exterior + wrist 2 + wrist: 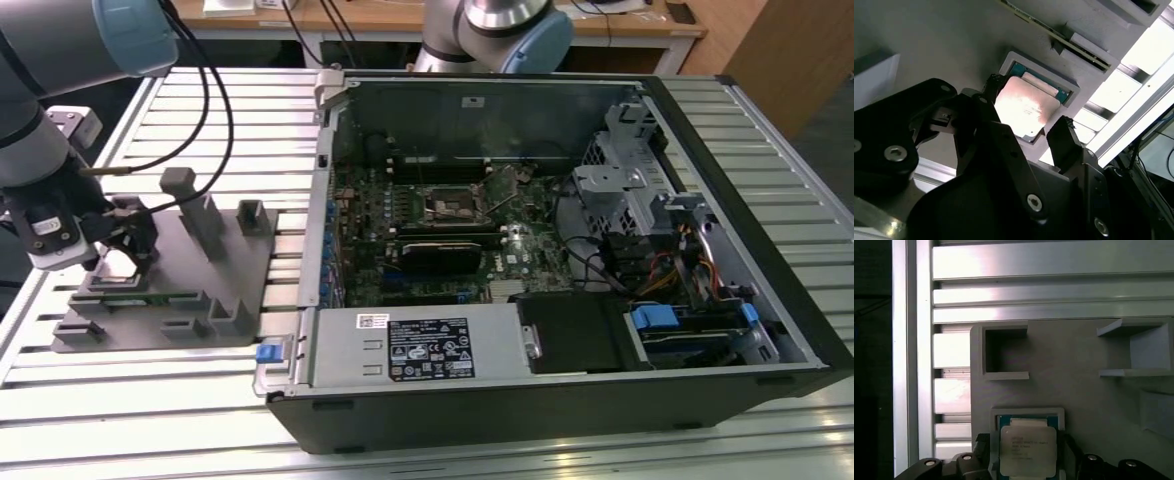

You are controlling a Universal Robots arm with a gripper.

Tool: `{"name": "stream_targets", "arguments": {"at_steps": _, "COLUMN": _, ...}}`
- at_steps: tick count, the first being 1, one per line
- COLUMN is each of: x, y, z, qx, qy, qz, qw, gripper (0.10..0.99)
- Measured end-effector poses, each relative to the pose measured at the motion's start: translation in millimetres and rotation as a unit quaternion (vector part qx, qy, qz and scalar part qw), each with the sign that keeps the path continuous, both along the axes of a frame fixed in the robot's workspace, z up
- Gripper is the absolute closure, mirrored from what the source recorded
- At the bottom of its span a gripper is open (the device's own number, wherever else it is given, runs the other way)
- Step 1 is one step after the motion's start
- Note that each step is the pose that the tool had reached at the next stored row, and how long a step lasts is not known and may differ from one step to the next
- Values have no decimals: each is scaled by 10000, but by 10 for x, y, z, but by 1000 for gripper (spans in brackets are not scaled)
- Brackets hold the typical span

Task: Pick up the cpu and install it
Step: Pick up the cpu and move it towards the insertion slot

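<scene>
My gripper (1028,105) sits low over the grey tray (1089,390), directly above the cpu (1028,450). The cpu lies flat, silver top upward, at a square recess (1026,412), and is centred under my gripper. My gripper is open, not clamped on the cpu. Just beyond the recess, the tray has an open square pocket (1004,352) and, near that, a shelf-like bracket (1149,347). A thin strip (1079,49) stands on edge in a narrow slot close beside the recess. In the exterior view, upright posts (200,215) rise from the tray just beside my gripper, on the side facing the case (767,230). The tray rests on a slatted metal table (160,420). The case lies open on the same table, well apart from my gripper, toward the exterior view's right. Inside the case are the motherboard (441,290) with its square socket (454,203), and a power supply (414,345) along the near wall. Black cables (220,100) hang from my arm above the tray.
</scene>
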State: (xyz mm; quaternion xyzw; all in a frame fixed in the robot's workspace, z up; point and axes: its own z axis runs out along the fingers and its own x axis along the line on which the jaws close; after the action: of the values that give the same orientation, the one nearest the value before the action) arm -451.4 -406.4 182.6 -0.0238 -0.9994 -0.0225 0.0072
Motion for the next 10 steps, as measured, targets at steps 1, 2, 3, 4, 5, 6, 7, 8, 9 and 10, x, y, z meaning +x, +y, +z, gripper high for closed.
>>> {"name": "stream_targets", "arguments": {"at_steps": 1, "x": 1, "y": 0, "z": -1, "qx": 1, "qy": -6, "qz": 0, "qw": 10000, "gripper": 424}}
{"name": "stream_targets", "arguments": {"at_steps": 2, "x": 0, "y": 0, "z": 0, "qx": 0, "qy": -8, "qz": 1, "qw": 10000, "gripper": 490}}
{"name": "stream_targets", "arguments": {"at_steps": 3, "x": 0, "y": 0, "z": 0, "qx": 0, "qy": -8, "qz": 1, "qw": 10000, "gripper": 490}}
{"name": "stream_targets", "arguments": {"at_steps": 4, "x": 0, "y": 0, "z": 1, "qx": 0, "qy": -8, "qz": 0, "qw": 10000, "gripper": 490}}
{"name": "stream_targets", "arguments": {"at_steps": 5, "x": 0, "y": 0, "z": 1, "qx": -1, "qy": -8, "qz": 0, "qw": 10000, "gripper": 490}}
{"name": "stream_targets", "arguments": {"at_steps": 6, "x": 0, "y": 1, "z": 1, "qx": 0, "qy": -8, "qz": 0, "qw": 10000, "gripper": 506}}
{"name": "stream_targets", "arguments": {"at_steps": 7, "x": -1, "y": 1, "z": 2, "qx": 0, "qy": -8, "qz": 0, "qw": 10000, "gripper": 506}}
{"name": "stream_targets", "arguments": {"at_steps": 8, "x": 0, "y": 1, "z": 3, "qx": 0, "qy": -8, "qz": 0, "qw": 10000, "gripper": 545}}
{"name": "stream_targets", "arguments": {"at_steps": 9, "x": -1, "y": 1, "z": 5, "qx": 2, "qy": -8, "qz": 0, "qw": 10000, "gripper": 545}}
{"name": "stream_targets", "arguments": {"at_steps": 10, "x": -1, "y": 1, "z": 9, "qx": 2, "qy": -7, "qz": 0, "qw": 10000, "gripper": 545}}
